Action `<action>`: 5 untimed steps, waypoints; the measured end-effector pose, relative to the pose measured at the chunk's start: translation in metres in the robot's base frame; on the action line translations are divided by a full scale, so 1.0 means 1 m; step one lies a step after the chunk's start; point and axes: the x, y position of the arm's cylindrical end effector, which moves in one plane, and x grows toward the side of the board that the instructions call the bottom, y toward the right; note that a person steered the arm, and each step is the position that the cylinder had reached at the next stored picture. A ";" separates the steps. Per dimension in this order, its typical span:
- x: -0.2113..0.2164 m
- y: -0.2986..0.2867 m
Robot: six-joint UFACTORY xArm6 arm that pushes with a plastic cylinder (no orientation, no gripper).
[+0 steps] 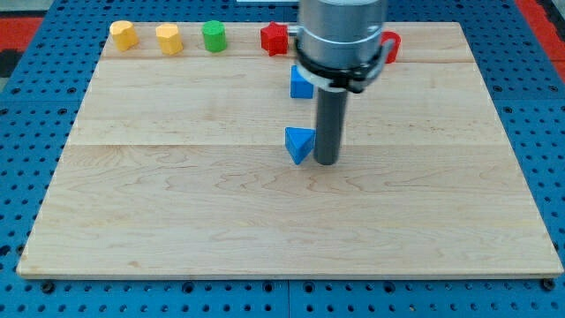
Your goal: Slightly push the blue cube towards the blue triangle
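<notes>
The blue cube (301, 84) sat in the upper middle of the worktop (177, 221), partly hidden by the arm's grey housing (342, 40) at its right. Straight below it in the view, a little apart, lay the blue triangle (299, 144), near the board's centre. My tip (326, 163) stood just to the triangle's right, close beside it; whether they touched could not be told. The rod (327, 124) rose upright from there into the housing. The end effector was only this plain rod, with nothing that could clench or release, and it held nothing.

Along the view's top edge ran a row of other blocks: a yellow block (124, 35) at far left, a second yellow block (169, 39) beside it, then a green block (214, 36), and a red star-like block (275, 39) just left of the housing. Another red block (390, 46) peeked out at the housing's right, its shape unclear.
</notes>
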 end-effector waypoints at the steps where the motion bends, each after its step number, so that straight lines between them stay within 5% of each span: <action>1: -0.008 0.097; 3: -0.080 0.133; 4: -0.101 0.113; 5: -0.106 0.032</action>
